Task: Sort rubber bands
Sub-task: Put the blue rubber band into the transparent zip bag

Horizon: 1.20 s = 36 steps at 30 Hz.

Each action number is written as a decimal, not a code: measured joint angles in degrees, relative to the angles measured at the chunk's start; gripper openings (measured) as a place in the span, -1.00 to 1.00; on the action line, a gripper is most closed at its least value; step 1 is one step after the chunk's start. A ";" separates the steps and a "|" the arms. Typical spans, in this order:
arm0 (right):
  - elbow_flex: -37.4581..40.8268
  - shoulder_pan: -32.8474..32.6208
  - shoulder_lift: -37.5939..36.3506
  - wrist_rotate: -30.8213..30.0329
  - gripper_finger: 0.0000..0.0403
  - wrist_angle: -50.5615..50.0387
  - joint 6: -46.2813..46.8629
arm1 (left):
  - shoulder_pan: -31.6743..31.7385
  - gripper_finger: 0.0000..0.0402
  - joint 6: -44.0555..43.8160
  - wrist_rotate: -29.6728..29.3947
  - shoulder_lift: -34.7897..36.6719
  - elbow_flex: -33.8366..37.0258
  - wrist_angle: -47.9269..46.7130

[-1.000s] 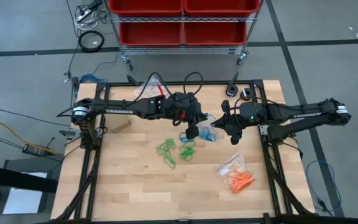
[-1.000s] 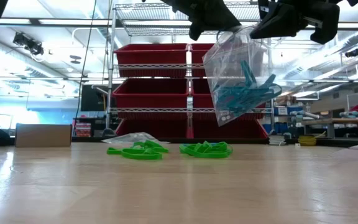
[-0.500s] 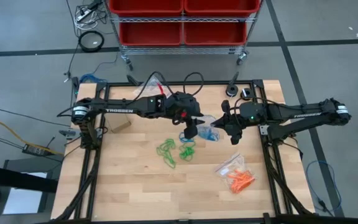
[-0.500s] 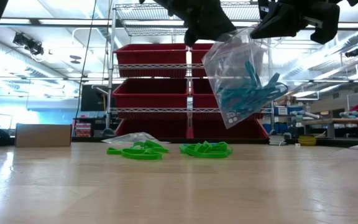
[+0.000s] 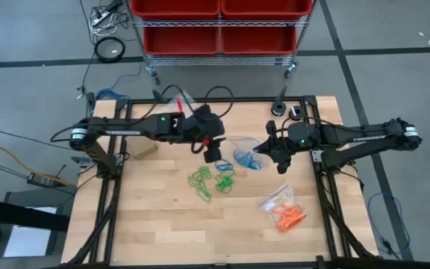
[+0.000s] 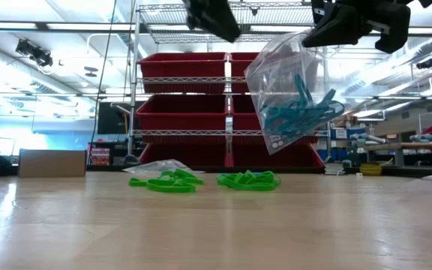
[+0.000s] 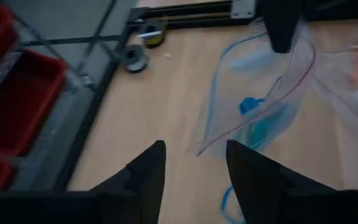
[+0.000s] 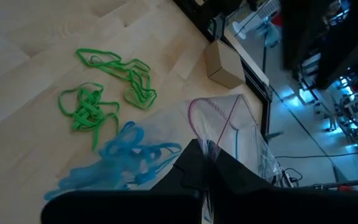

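Left gripper (image 5: 212, 154) withdrawn, spread, right gripper (image 5: 264, 149) pinching bag (image 6: 287, 90) of blue rubber bands (image 6: 300, 111)

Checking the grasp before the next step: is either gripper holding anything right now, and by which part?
The right gripper holds the clear bag of blue rubber bands by its top edge. The left gripper is open, holding nothing.
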<state>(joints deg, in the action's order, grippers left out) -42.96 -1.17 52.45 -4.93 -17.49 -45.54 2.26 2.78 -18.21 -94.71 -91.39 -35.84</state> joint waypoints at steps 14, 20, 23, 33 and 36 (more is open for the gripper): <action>0.00 0.00 0.00 0.13 -1.00 -0.03 -0.05 | -0.61 -0.12 -12.46 -1.83 1.13 24.83 19.04; -0.02 0.01 0.00 0.15 -1.00 0.14 -0.60 | -0.39 -0.12 -20.96 -1.04 -0.82 36.53 36.95; -0.02 0.00 0.02 0.17 -1.00 0.44 -0.61 | -0.39 -0.12 -23.38 -1.04 -2.96 36.81 37.41; -0.04 0.00 0.02 0.33 -1.00 0.63 0.52 | -0.19 -0.12 -28.38 0.28 -11.34 31.32 30.54; -0.04 0.00 0.02 0.44 -1.00 0.72 0.74 | -0.21 -0.12 -28.53 1.23 -12.18 30.27 30.69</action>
<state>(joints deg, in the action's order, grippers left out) -43.00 -1.17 52.47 -4.49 -16.77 -44.79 2.04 -25.75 -16.99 -106.89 -61.11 -5.14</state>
